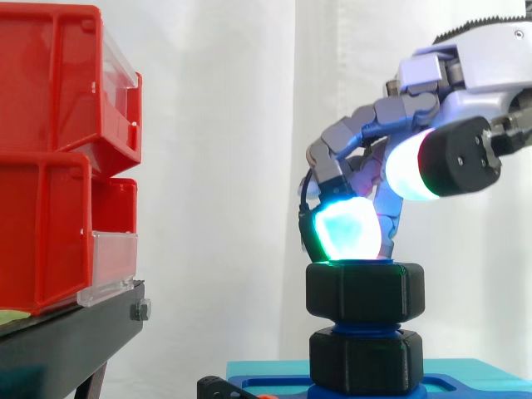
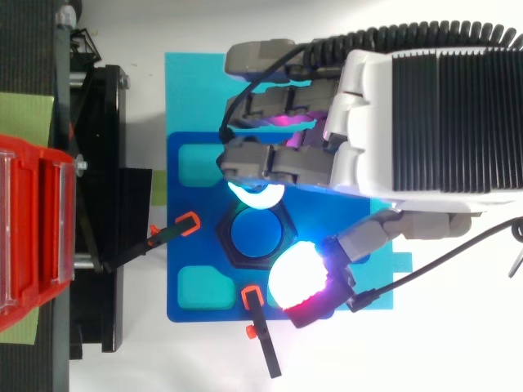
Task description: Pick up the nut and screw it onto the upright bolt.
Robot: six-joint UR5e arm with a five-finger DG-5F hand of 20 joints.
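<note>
Hand above the bolt, entering from the side view's right edge, partly open, gripping nothing. Fingers curled downward, one cyan pad touching the top rim of the nut at the bolt's far side. Thumb's white pad raised clear above the nut, on the bolt's near side.

Under the bolt, a blue plate with cyan recesses toward its corners; under that, a cyan mat. On the plate, one clamp, black with an orange tip, aimed at the bolt from the bins' side, tip near the nut but apart from it. Other clamp of the same kind, aimed at the bolt from the top view's lower edge, likewise stopping short. Red bins stacked on a black stand, well apart from the bolt, on the side away from the arm. Green sheet lying on the stand beneath the bins. White curtain behind the bolt. From above, fingers overhanging the nut's far edge and the thumb pad overlapping its near corner; the plate's far half hidden beneath the hand.

Nut black, thick, six-sided with softened corners, sitting level on the bolt's upper end, blue bolt tip visible in its bore from above. Lower nut, matching, at the bolt's foot on the plate. Short band of blue thread bare between the two.
</note>
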